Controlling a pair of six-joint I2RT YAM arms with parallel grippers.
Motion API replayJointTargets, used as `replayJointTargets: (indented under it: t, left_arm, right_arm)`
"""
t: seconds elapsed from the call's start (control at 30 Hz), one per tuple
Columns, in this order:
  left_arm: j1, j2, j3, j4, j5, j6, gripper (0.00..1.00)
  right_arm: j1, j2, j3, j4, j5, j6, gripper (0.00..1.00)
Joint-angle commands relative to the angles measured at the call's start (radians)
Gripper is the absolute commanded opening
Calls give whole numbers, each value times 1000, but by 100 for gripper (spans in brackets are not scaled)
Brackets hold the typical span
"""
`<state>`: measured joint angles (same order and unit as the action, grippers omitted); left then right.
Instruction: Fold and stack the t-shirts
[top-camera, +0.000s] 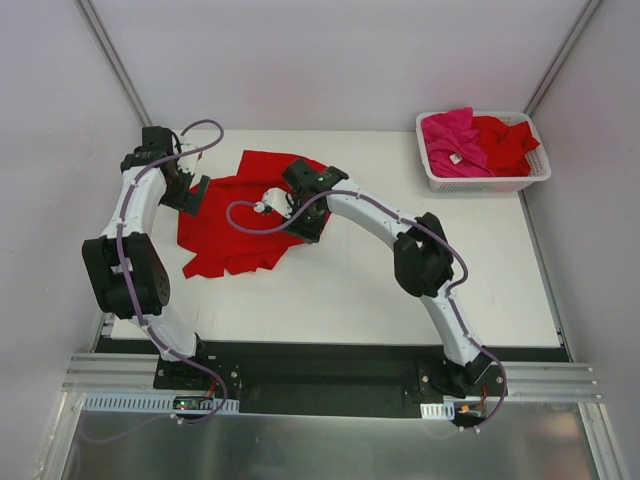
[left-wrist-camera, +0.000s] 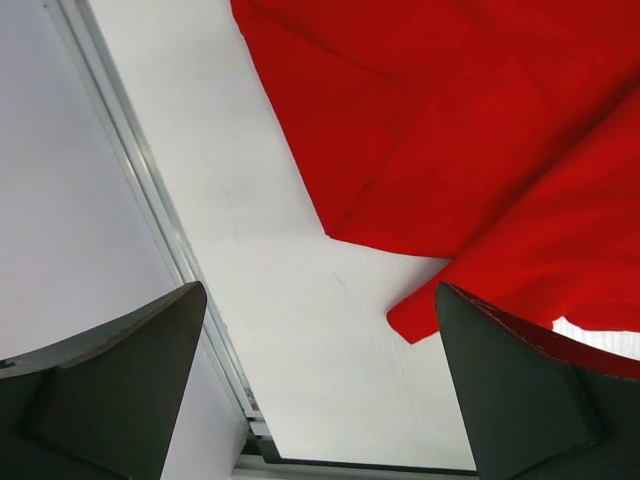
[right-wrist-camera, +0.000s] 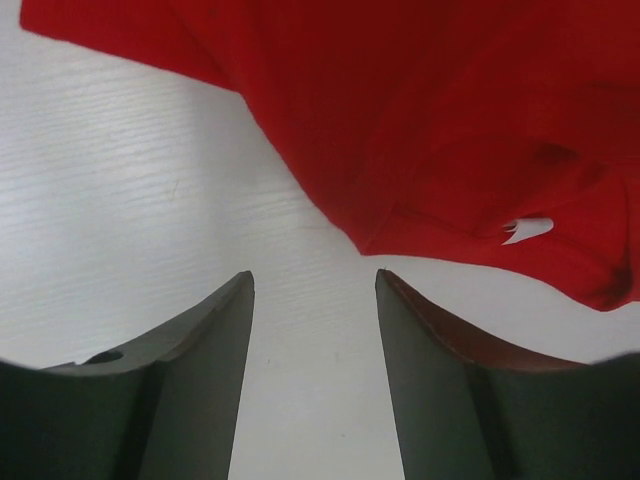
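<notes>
One red t-shirt lies crumpled on the white table, left of the middle. My left gripper is at the shirt's left edge. In the left wrist view this gripper stands wide open over bare table, its right fingertip just by a corner of the red cloth. My right gripper is at the shirt's right edge. The right wrist view shows it partly open with only table between the fingers, and the red cloth just ahead of the tips. More t-shirts, a magenta one and a red one, lie in the basket.
The white slotted basket stands at the table's far right corner. A metal rail and a white wall run along the table's left edge, close to my left gripper. Bare table spreads right of the shirt.
</notes>
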<state>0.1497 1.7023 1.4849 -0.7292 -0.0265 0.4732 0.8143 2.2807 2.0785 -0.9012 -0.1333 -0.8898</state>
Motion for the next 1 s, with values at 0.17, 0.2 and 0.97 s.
replayJointTargets:
  t: [0.17, 0.2, 0.97]
  left_arm:
    - [-7, -76, 40, -81, 73, -35, 99]
    - [-6, -79, 38, -84, 74, -36, 99]
    - [-9, -73, 93, -96, 148, -54, 99]
  right_arm:
    - [3, 108, 113, 105, 60, 11, 56]
    - [3, 129, 121, 99, 61, 9, 56]
    - [-47, -262, 23, -545, 127, -259, 1]
